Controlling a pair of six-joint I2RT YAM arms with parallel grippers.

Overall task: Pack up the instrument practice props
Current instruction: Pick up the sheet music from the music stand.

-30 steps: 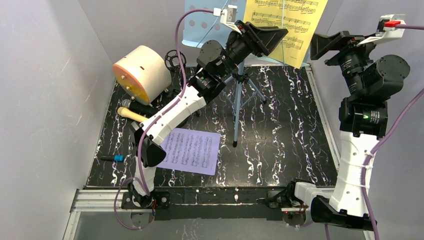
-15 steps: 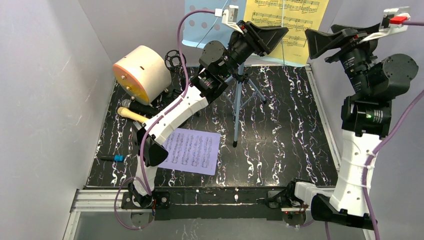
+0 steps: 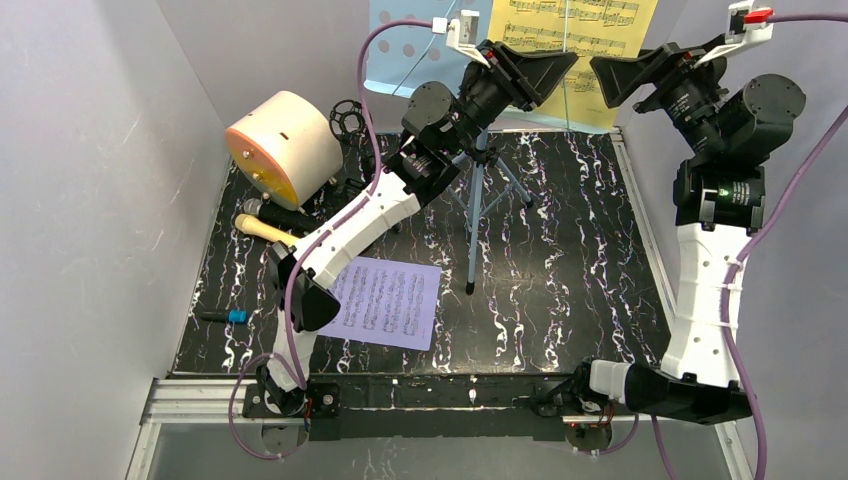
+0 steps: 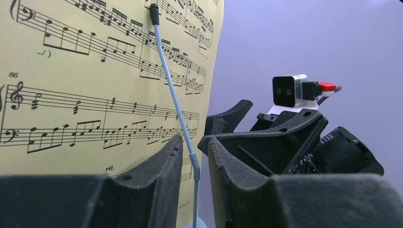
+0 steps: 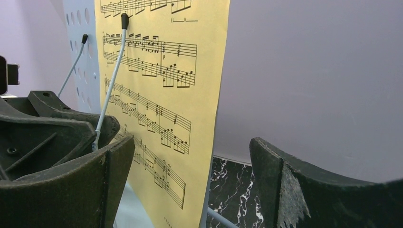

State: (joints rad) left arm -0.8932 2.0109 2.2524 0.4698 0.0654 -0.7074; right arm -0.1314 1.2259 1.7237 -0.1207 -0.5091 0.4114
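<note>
A yellow score sheet (image 3: 575, 40) hangs on the blue perforated music rack (image 3: 400, 50), whose tripod (image 3: 475, 210) stands on the mat. My left gripper (image 4: 194, 142) is open by a narrow gap, with the rack's thin grey holder wire (image 4: 173, 95) between its fingers and untouched. My right gripper (image 5: 190, 147) is wide open around the right edge of the yellow score sheet (image 5: 161, 71). A lavender score sheet (image 3: 385, 300) lies flat near the left arm. A cream microphone (image 3: 262, 229) and a dark one (image 3: 280, 214) lie at the left.
A big cream cylinder with an orange face (image 3: 285, 145) lies at the back left, with a small black wheel-like part (image 3: 347, 118) beside it. A small blue-tipped black piece (image 3: 232, 316) lies by the left wall. Grey walls close in on three sides.
My left gripper's jaws have narrowed around the holder wire. The right arm has moved slightly left, bringing its open gripper to the yellow sheet's right edge.
</note>
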